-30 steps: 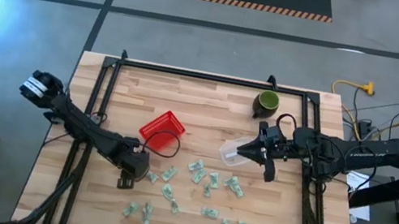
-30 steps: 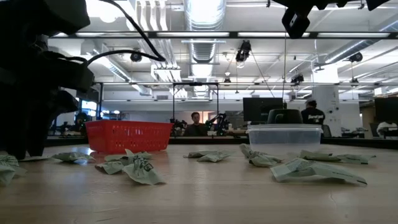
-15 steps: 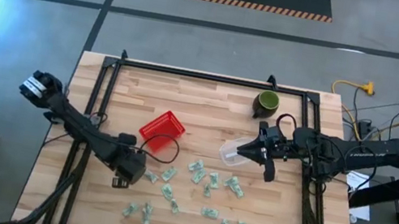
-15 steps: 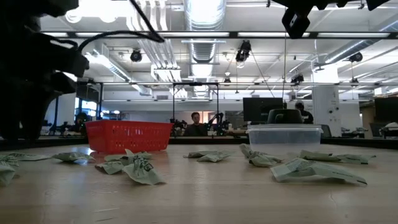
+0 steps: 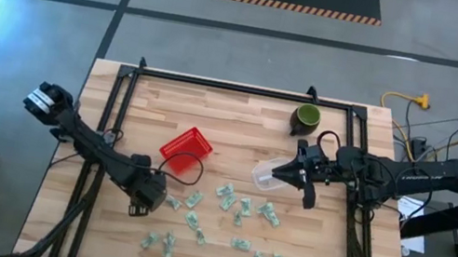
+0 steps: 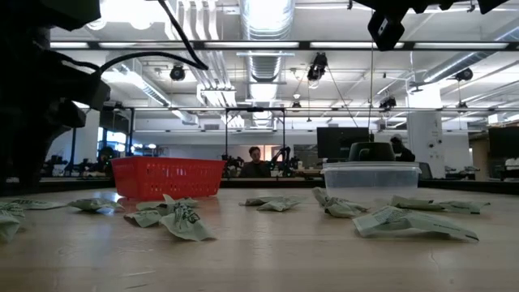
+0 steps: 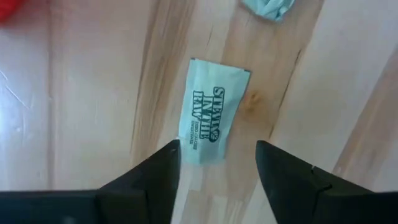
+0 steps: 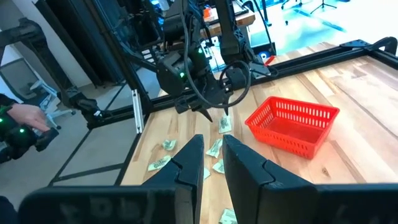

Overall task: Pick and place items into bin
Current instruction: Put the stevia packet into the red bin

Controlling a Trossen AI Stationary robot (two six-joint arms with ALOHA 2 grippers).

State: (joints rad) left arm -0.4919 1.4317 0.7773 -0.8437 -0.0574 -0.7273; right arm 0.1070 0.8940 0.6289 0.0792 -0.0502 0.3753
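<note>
Leftmost, the left gripper (image 5: 137, 208) is held just above the desk (image 5: 240, 116) toward its front-left part, its two fingers (image 7: 155, 180) spread apart with nothing between them. Directly beneath that gap one flat wrapped piece (image 7: 211, 112) is seen lying on the wood, printed side up and untouched. Just behind that gripper the red basket (image 5: 186, 149) is set, left of the desk's middle. From there the items (image 5: 227, 218) are scattered across the front half of the desk, reaching toward the front-right, all lying loose on the wood and none inside the basket. A clear plastic tub (image 5: 270, 176) is placed right of centre, with the right gripper (image 5: 305, 187) raised above the desk just beside it; its fingers (image 8: 186, 165) are drawn nearly together and nothing is gripped. A dark green cup (image 5: 306, 118) is stood near the back edge, right of the middle.
</note>
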